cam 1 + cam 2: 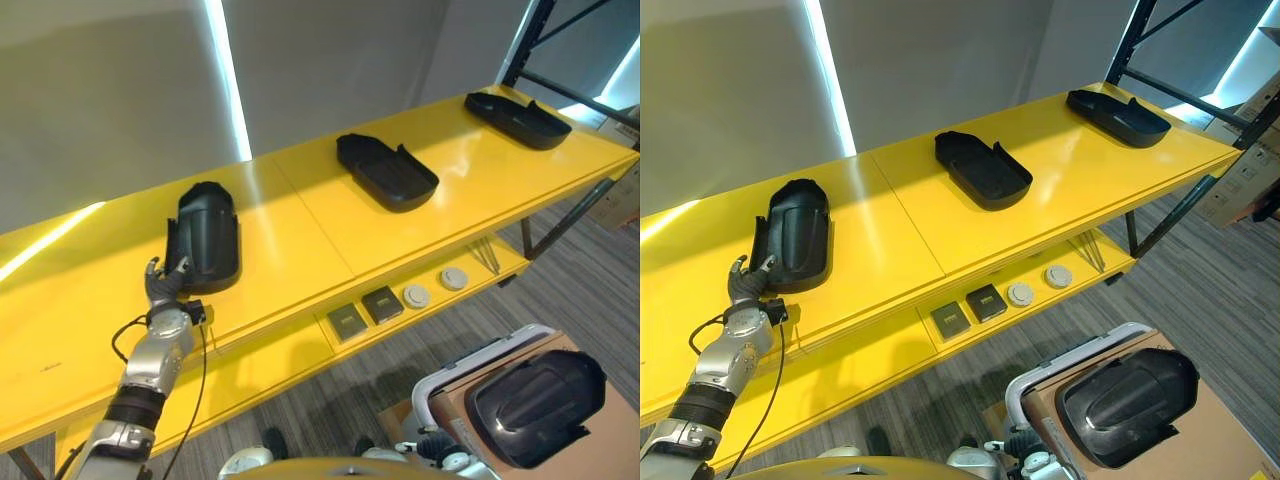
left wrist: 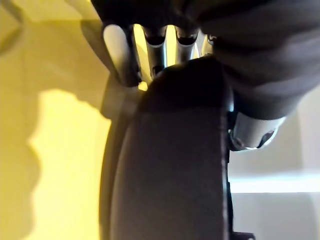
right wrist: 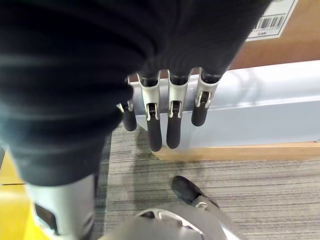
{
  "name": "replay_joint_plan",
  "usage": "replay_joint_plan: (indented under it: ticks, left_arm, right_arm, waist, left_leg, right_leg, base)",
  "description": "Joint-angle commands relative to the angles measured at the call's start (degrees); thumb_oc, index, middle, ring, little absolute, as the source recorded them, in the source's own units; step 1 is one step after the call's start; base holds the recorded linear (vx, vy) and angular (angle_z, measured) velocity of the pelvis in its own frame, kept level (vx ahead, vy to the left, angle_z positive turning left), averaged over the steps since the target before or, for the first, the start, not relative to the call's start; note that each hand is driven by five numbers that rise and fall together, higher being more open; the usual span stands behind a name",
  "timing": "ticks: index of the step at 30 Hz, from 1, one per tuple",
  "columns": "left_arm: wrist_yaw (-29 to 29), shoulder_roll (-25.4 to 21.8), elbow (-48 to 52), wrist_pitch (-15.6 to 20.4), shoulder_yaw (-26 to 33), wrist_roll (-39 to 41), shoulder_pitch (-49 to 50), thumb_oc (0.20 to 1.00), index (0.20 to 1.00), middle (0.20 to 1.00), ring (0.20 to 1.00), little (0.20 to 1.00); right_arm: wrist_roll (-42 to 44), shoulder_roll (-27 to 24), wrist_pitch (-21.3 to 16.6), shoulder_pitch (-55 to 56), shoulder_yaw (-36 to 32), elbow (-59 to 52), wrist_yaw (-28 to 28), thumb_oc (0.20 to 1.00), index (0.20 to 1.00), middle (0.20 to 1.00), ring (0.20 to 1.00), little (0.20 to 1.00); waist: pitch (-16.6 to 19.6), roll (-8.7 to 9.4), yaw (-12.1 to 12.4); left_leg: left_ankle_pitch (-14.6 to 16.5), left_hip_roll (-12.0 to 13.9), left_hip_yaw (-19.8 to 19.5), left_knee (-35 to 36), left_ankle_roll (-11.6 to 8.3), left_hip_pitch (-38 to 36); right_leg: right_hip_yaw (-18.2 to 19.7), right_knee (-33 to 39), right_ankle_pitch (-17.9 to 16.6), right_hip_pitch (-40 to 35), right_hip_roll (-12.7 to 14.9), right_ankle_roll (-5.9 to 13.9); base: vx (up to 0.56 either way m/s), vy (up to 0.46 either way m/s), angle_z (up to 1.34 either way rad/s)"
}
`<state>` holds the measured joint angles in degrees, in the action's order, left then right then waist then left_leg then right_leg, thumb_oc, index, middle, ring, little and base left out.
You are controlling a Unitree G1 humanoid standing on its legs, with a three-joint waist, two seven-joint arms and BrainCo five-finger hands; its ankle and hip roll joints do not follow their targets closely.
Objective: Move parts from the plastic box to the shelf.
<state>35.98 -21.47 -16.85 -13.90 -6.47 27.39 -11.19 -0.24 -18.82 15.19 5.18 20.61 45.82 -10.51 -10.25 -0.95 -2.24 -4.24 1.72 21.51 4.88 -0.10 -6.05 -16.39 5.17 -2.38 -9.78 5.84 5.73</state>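
Note:
Three black moulded parts lie on the yellow shelf [image 1: 300,250]: one at the left [image 1: 208,235], one in the middle [image 1: 386,172], one at the far right [image 1: 516,118]. My left hand [image 1: 165,283] is at the near end of the left part [image 2: 170,165], which sits between its fingers [image 2: 116,50] and thumb, and the hand is half open. Another black part [image 1: 538,405] lies in the pale plastic box [image 1: 445,385] at the lower right. My right hand [image 3: 152,125] hangs open over the floor beside the box wall [image 3: 260,115].
A lower yellow ledge holds two dark square pieces [image 1: 364,312] and two round white discs [image 1: 435,287]. A dark rack upright [image 1: 525,40] stands at the far right. Cardboard boxes [image 1: 1240,185] sit beyond the shelf's right end on the grey carpet [image 1: 560,290].

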Motion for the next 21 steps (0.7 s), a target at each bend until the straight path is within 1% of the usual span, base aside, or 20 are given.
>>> replay_joint_plan:
  ticks: [1, 6, 7, 11, 12, 15, 16, 17, 19, 21]
  left_arm:
    - [-2.82, 3.1, -6.5, -4.53, -3.55, 2.23, 0.64, 1.0, 1.0, 1.0, 1.0, 1.0]
    - [-4.76, 2.72, -6.83, -4.36, -3.95, 1.99, 0.58, 1.0, 1.0, 1.0, 1.0, 1.0]
    - [-6.21, 2.62, -6.66, -3.68, -4.19, 2.51, 0.54, 1.0, 1.0, 1.0, 1.0, 1.0]
    - [-9.66, 1.78, -3.7, -3.28, -4.59, 1.09, 0.73, 1.0, 1.0, 1.0, 1.0, 1.0]
    - [-12.64, 0.58, 0.8, -3.88, -4.94, 1.72, 1.32, 1.0, 1.0, 1.0, 1.0, 1.0]
    - [-16.23, -0.79, 5.01, -4.62, -4.97, 2.76, 2.33, 1.0, 1.0, 1.0, 1.0, 1.0]
    - [-19.36, -1.63, 7.74, -5.04, -4.94, 2.45, 2.97, 1.0, 1.0, 1.0, 1.0, 1.0]
    - [-21.14, -2.11, 9.31, -5.4, -4.99, 2.4, 3.42, 1.0, 1.0, 1.0, 1.0, 1.0]
    - [-23.86, -2.95, 12.52, -6.67, -5.14, 2.43, 4.27, 1.0, 1.0, 1.0, 1.0, 1.0]
    - [-25.61, -3.5, 14.09, -7.05, -5.22, 2.59, 4.9, 1.0, 1.0, 1.0, 1.0, 1.0]
  right_arm:
    - [-0.3, -1.34, -0.83, -3.11, 1.69, -0.37, -0.97, 1.0, 1.0, 1.0, 1.0, 1.0]
    - [-0.25, -1.28, -1.18, -3.47, 1.8, -0.01, -0.99, 1.0, 1.0, 1.0, 1.0, 1.0]
    - [-0.41, -1.18, -0.95, -3.69, 1.92, -0.06, -1.03, 1.0, 1.0, 1.0, 1.0, 1.0]
    - [-0.29, -1.36, -0.91, -3.8, 1.95, -0.23, -1.33, 1.0, 1.0, 1.0, 1.0, 1.0]
    - [0.03, -1.5, -1.27, -3.87, 1.58, 0.0, -1.69, 1.0, 1.0, 1.0, 1.0, 1.0]
    - [-0.2, -1.72, -1.75, -3.95, 0.97, 0.39, -1.38, 1.0, 1.0, 1.0, 1.0, 1.0]
    - [-0.24, -1.8, -1.89, -3.91, 0.61, 0.41, -1.36, 1.0, 1.0, 1.0, 1.0, 1.0]
    - [-0.12, -1.91, -2.11, -3.87, 0.43, 0.51, -1.4, 1.0, 1.0, 1.0, 1.0, 1.0]
    - [-0.29, -1.92, -2.38, -3.81, -0.07, 0.58, -1.41, 1.0, 1.0, 1.0, 1.0, 1.0]
    - [-0.46, -1.9, -2.82, -3.81, -0.27, 0.93, -1.41, 1.0, 1.0, 1.0, 1.0, 1.0]
  waist:
    - [-1.92, -0.27, -0.92]
    - [-1.96, -0.44, -0.82]
    - [-2.0, -0.48, -0.74]
    - [-2.18, -0.65, -0.47]
    - [-2.39, -0.86, -0.03]
    - [-2.52, -1.05, 0.42]
    - [-2.6, -1.21, 0.75]
    - [-2.6, -1.29, 0.93]
    - [-2.55, -1.5, 1.27]
    - [-2.45, -1.59, 1.51]
  left_leg:
    - [2.28, 7.82, 1.44, -2.33, -4.98, -1.14]
    - [2.43, 7.74, 1.28, -2.47, -4.94, -1.14]
    - [2.51, 7.68, 1.2, -2.53, -4.89, -1.14]
    - [2.59, 7.58, 1.0, -2.54, -4.86, -1.13]
    - [2.64, 7.41, 0.71, -2.53, -4.82, -1.05]
    - [2.63, 7.28, 0.5, -2.44, -4.81, -1.0]
    - [2.7, 7.16, 0.34, -2.45, -4.76, -1.01]
    - [2.71, 7.07, 0.21, -2.47, -4.74, -0.98]
    - [2.74, 6.83, -0.04, -2.27, -4.67, -1.09]
    - [2.75, 6.7, -0.18, -2.17, -4.65, -1.16]
  right_leg:
    - [-2.9, -0.46, 2.61, -0.25, 0.6, -0.01]
    - [-2.86, -0.52, 2.68, -0.25, 0.62, -0.05]
    - [-2.86, -0.54, 2.67, -0.24, 0.64, -0.05]
    - [-2.98, -0.55, 2.66, -0.18, 0.73, -0.07]
    - [-3.22, -0.55, 2.6, -0.14, 0.84, -0.03]
    - [-3.43, -0.58, 2.48, -0.07, 0.94, 0.05]
    - [-3.64, -0.62, 2.47, -0.11, 1.02, 0.08]
    - [-3.72, -0.56, 2.41, -0.17, 1.07, 0.1]
    - [-3.85, -0.54, 2.34, -0.2, 1.14, 0.21]
    - [-3.95, -0.53, 2.26, -0.2, 1.18, 0.29]
  base:
    - [0.0, 0.0, 0.0]
    - [0.0, 0.0, 0.0]
    - [0.0, 0.0, 0.0]
    - [0.0, 0.0, 0.0]
    - [-0.03, 0.023, 0.0]
    - [-0.01, 0.006, 0.02]
    - [-0.01, 0.023, 0.07]
    - [-0.01, 0.028, 0.07]
    - [0.0, 0.012, 0.02]
    - [0.0, 0.022, 0.09]
